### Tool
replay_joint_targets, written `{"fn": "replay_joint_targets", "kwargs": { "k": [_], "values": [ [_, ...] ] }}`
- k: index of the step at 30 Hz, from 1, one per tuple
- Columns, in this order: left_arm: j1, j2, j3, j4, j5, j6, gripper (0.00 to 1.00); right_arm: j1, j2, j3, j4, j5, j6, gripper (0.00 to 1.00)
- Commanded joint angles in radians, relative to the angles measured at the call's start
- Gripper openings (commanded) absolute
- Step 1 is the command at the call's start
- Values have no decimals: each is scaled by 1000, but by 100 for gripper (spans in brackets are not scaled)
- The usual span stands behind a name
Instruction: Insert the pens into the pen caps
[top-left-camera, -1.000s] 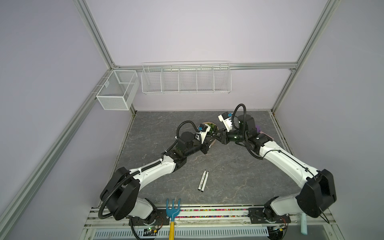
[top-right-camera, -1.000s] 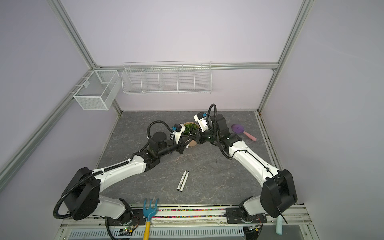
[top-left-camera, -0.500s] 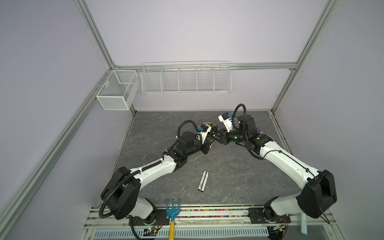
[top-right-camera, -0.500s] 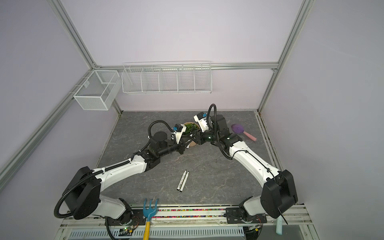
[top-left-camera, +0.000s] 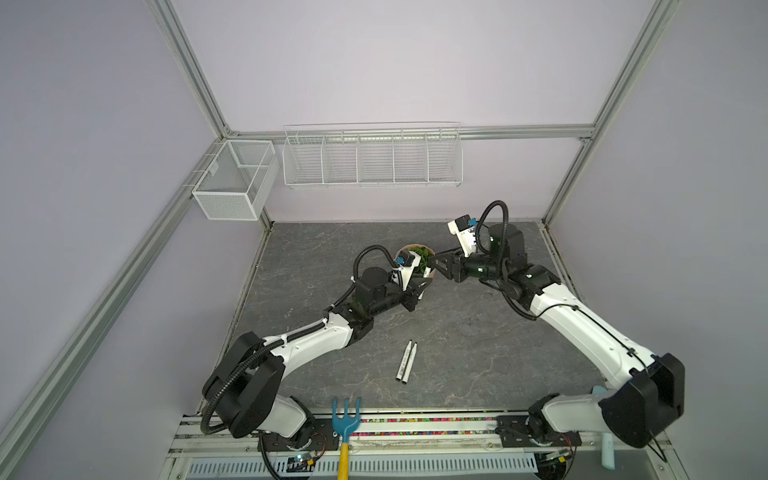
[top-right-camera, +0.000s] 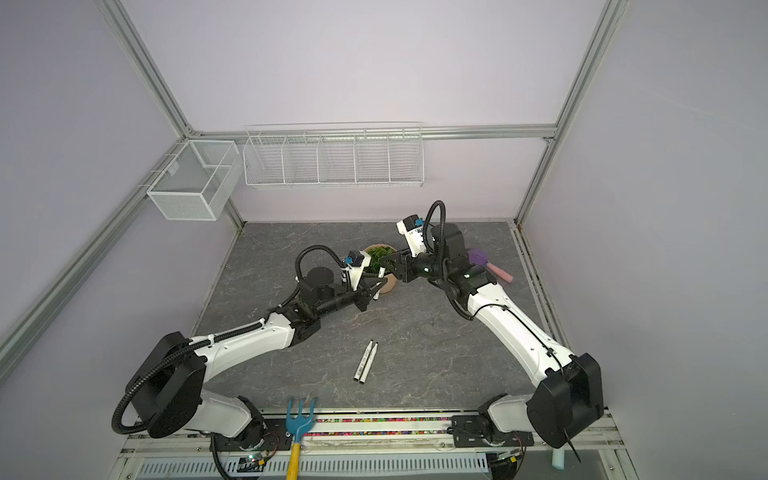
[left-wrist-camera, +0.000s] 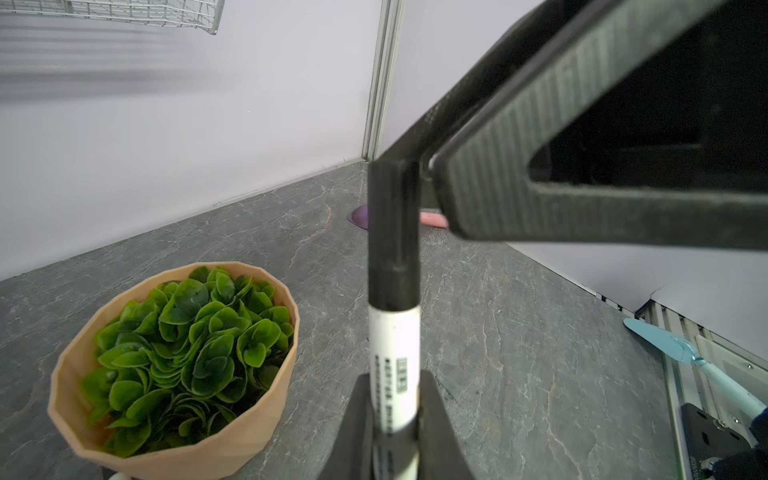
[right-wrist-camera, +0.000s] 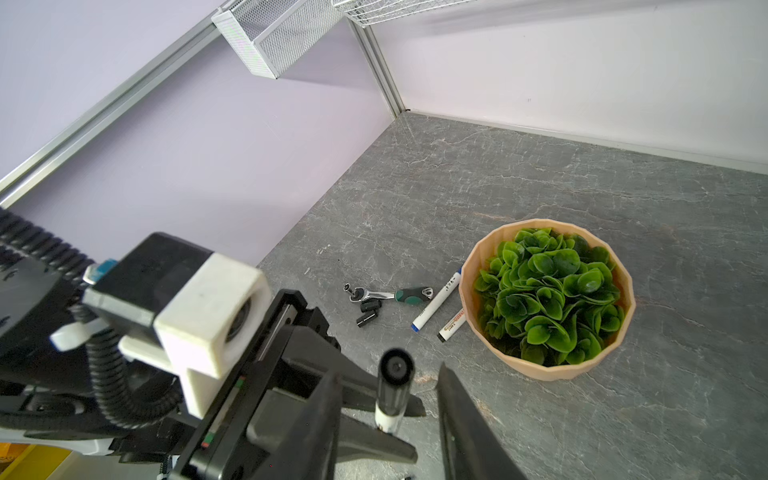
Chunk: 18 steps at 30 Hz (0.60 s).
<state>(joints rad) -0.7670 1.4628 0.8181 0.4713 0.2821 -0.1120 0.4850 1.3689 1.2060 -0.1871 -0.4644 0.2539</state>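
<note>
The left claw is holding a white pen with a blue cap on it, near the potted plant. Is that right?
Almost. The cap on the white pen that the left gripper holds near the potted plant is black, not blue; the left wrist view shows it.

I'm working in a robotics lab cell: lilac panel walls (top-left-camera: 374, 62) in aluminium framing (top-left-camera: 191, 70), wire baskets (top-left-camera: 372, 156) hung at twelve o'clock, grey desk (top-left-camera: 457, 332), robot arms (top-left-camera: 307, 345) on a rail (top-left-camera: 415, 442) at six.

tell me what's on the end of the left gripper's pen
A black cap sits on the pen held by the left gripper. The cap covers the pen's tip, so its seating depth cannot be seen.
</note>
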Motion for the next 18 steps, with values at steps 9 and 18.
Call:
{"fn": "replay_joint_targets", "kwargs": {
  "k": [9,18],
  "values": [
    [-5,-22,-25,64,4,-19,0,6,59,21,47,-57,30,25],
    [-7,-42,-26,166,-49,3,0,6,91,-14,61,-158,58,7]
  ]
}}
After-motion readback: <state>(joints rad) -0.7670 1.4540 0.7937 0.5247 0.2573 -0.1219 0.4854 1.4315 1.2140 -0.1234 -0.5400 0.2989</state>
